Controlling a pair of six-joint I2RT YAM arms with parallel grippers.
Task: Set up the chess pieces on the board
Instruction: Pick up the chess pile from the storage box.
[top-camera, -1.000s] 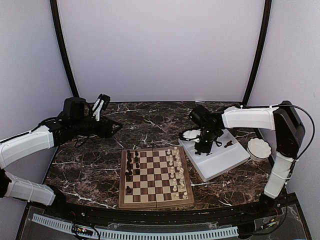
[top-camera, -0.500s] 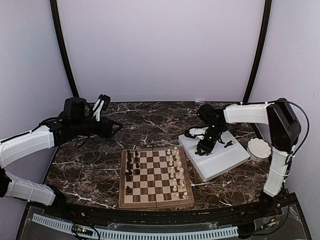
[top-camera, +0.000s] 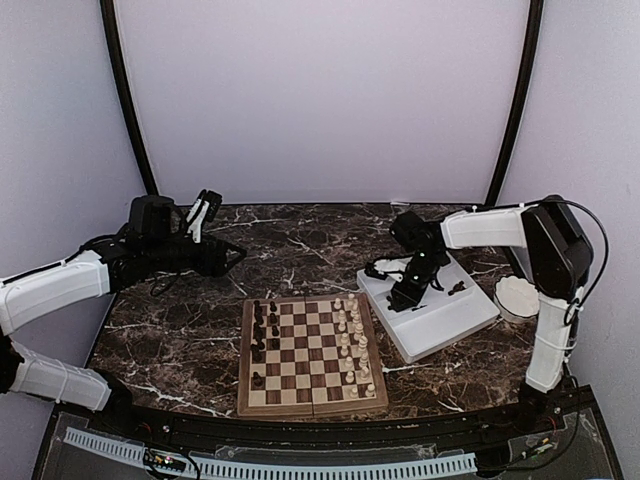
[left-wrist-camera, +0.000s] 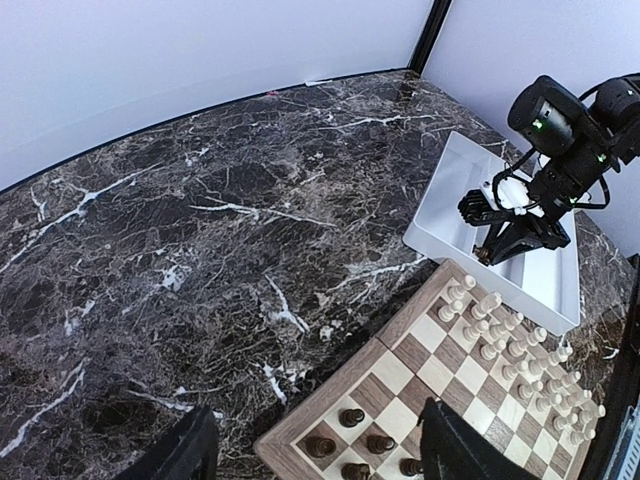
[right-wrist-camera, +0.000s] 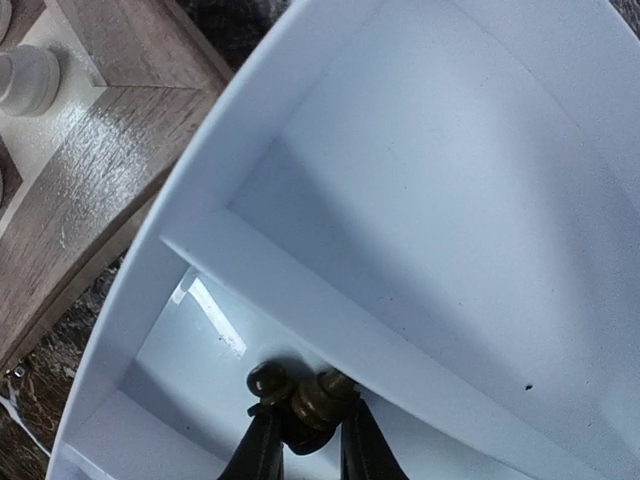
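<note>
The board (top-camera: 310, 347) lies at the table's front middle, with several dark chess pieces (top-camera: 262, 325) on its left files. My right gripper (top-camera: 405, 293) reaches down into the white tray (top-camera: 445, 325). In the right wrist view its fingertips (right-wrist-camera: 262, 440) are shut on a dark chess piece (right-wrist-camera: 320, 400) beside the tray's divider. A second dark piece (right-wrist-camera: 268, 380) touches the held one. My left gripper (left-wrist-camera: 310, 460) hangs open above the board's far left corner (left-wrist-camera: 300, 455), holding nothing.
Cream-white pieces (top-camera: 350, 335) fill the board's right files. More dark pieces (top-camera: 456, 288) lie in the tray's far compartment. A white bowl (top-camera: 518, 297) stands right of the tray. Black frame posts rise at the back corners.
The right gripper shifted slightly within the tray, opened, and closed again round a dark piece. The left arm has not moved.
</note>
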